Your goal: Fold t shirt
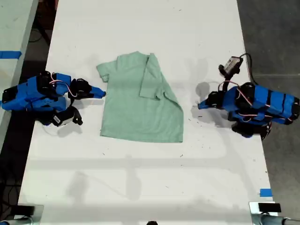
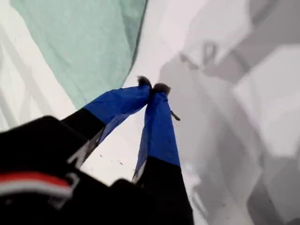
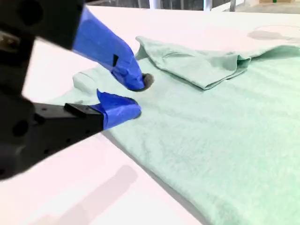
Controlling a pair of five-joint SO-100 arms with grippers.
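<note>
Our second gripper (image 3: 138, 96) sits at the edge of the t shirt (image 3: 225, 131), and we see its blue jaws only a little apart, a narrow gap with no cloth between them. In the exterior view that same gripper (image 1: 101, 92) points in from the exterior view's left, its tip right at the shirt's (image 1: 136, 112) sleeve-side edge.

Over to our first gripper (image 2: 153, 86): jaws pressed together, the dark tips meeting, nothing pinched. It hangs over bare white surface (image 1: 140, 178), with the shirt's (image 2: 84, 42) edge a little way off. From outside we find it (image 1: 200, 106) on the exterior view's right, near the shirt but clear of it.

The shirt lies mid-surface between the two arms, pale mint green, plain, with a soft, slightly fuzzy weave. It is mostly flat, the hem edge straight, toward the exterior view's bottom. One sleeve (image 1: 152, 77) is folded inward and lies as a narrow flap on the body; in the second wrist view that flap (image 3: 201, 65) shows a doubled, rumpled edge. The other sleeve pokes out toward the second gripper.

The surface is smooth, matte white, with faint dark specks. Bits of blue tape (image 1: 265, 192) show near its edge.
</note>
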